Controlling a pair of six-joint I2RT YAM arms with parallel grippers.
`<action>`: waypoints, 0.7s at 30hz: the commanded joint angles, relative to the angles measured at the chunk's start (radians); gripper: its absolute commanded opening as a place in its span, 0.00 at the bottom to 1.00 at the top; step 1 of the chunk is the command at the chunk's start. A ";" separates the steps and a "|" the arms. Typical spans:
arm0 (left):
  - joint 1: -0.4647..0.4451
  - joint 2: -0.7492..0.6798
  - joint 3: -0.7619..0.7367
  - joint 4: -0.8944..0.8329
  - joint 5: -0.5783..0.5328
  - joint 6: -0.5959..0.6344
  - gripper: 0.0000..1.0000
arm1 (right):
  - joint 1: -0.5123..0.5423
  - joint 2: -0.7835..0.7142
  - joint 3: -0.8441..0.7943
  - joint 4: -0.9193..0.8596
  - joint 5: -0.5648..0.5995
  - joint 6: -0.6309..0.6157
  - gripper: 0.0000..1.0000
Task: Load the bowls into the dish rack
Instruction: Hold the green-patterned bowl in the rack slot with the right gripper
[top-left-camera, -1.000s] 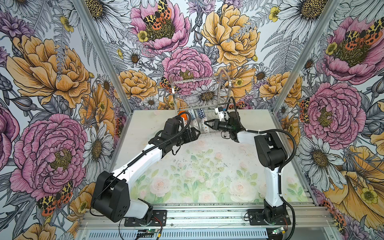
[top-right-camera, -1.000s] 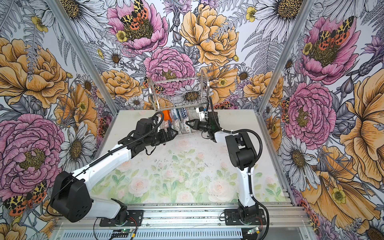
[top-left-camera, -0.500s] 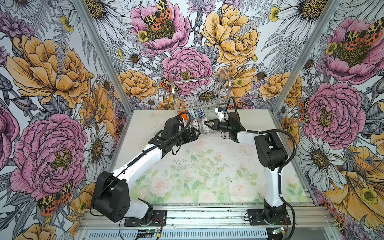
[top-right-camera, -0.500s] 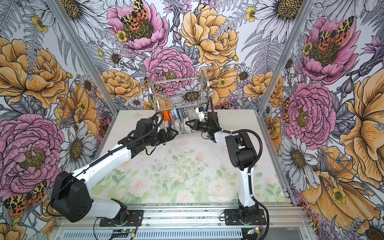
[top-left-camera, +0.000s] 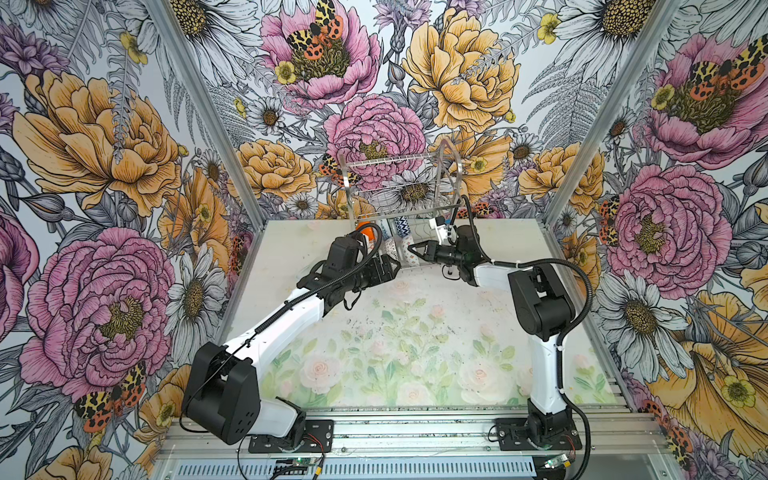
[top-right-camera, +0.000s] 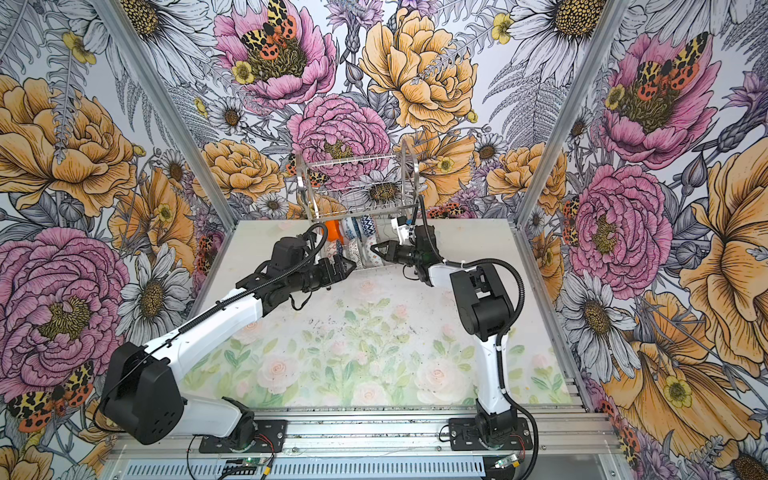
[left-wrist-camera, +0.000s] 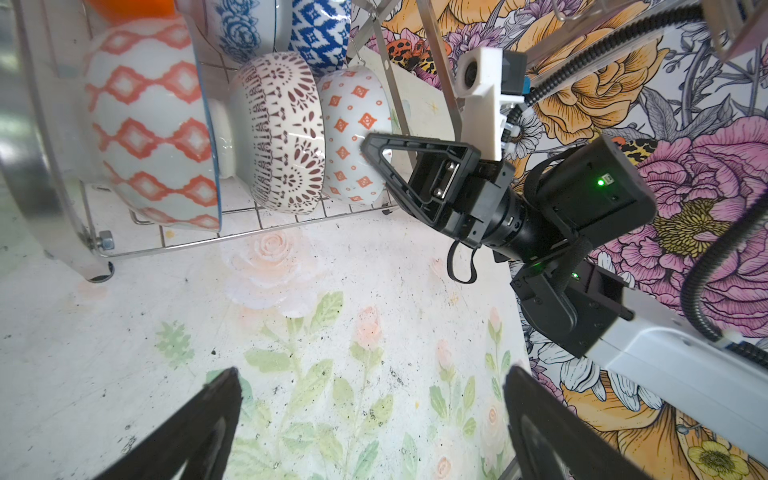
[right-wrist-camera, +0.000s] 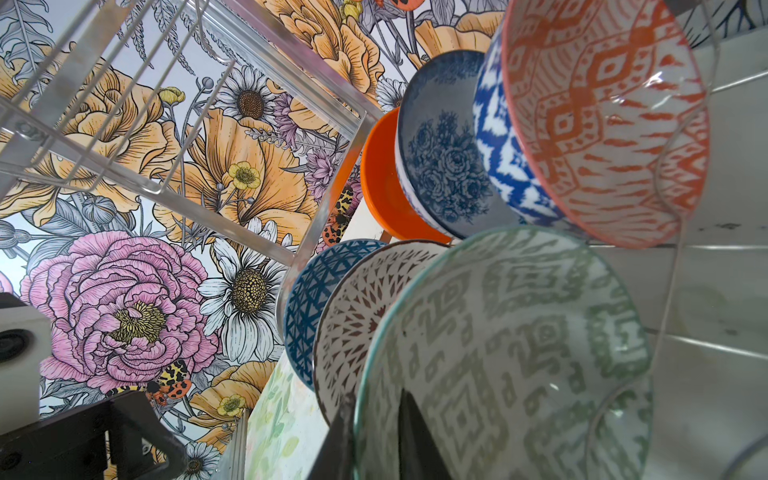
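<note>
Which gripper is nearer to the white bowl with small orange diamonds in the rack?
Right. The right gripper is at the rim of the orange-diamond bowl, on the lower tier of the dish rack; the left gripper hovers open in front of the rack, clear of that bowl.

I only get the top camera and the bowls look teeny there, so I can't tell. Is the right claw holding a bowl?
Observer: The right wrist view shows the right gripper with one finger inside and one outside the rim of a round ceramic bowl with a grey-green patterned inside; whether it pinches, I can't tell.
Operator: Is it put away yet?
Observer: Yes. The left wrist view shows it standing on edge on the lower wires of the silver wire dish rack, right beside a brown-and-white patterned bowl.
Operator: And the other one?
Observer: The left gripper is wide open with nothing between its fingers.
</note>
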 joint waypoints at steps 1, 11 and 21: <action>0.007 -0.005 -0.013 0.022 0.020 0.004 0.99 | 0.007 -0.032 -0.011 0.008 -0.011 0.002 0.21; 0.007 -0.009 -0.015 0.021 0.018 0.004 0.99 | 0.003 -0.041 -0.030 0.052 -0.019 0.024 0.26; 0.010 -0.010 -0.015 0.021 0.020 0.004 0.99 | 0.002 -0.073 -0.070 0.093 -0.013 0.016 0.29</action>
